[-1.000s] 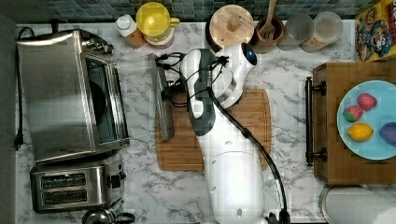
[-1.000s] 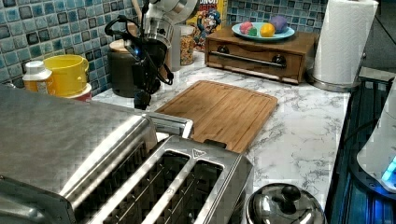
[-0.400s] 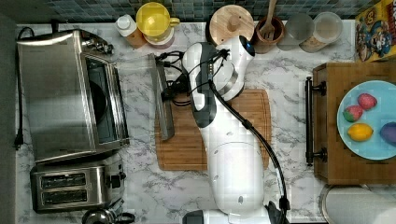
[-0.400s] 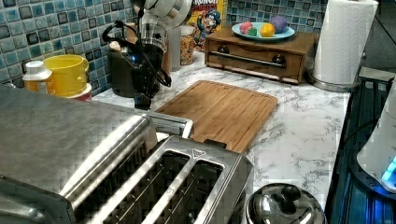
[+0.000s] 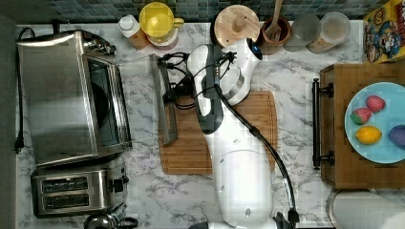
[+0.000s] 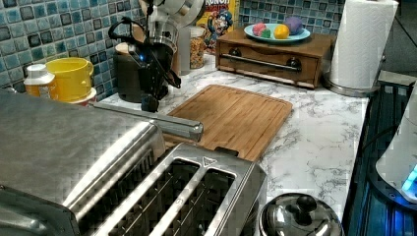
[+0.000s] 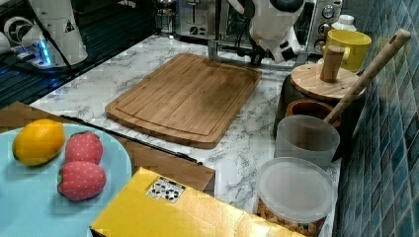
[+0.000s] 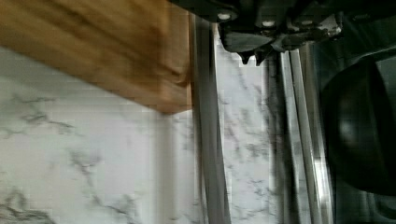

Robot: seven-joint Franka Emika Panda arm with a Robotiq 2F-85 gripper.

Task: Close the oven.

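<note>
We see the oven point(image 5: 67, 95) at the top view's left on the marble counter point(image 5: 296, 191), its glass door dropped flat so the bar handle point(image 5: 162, 100) lies over the cutting board's point(image 5: 229, 143) edge. The door glass is hard to make out. Bare board lies beyond the handle, and the gripper point(image 5: 171, 94) sits right at the bar; its fingers are closed.
</note>
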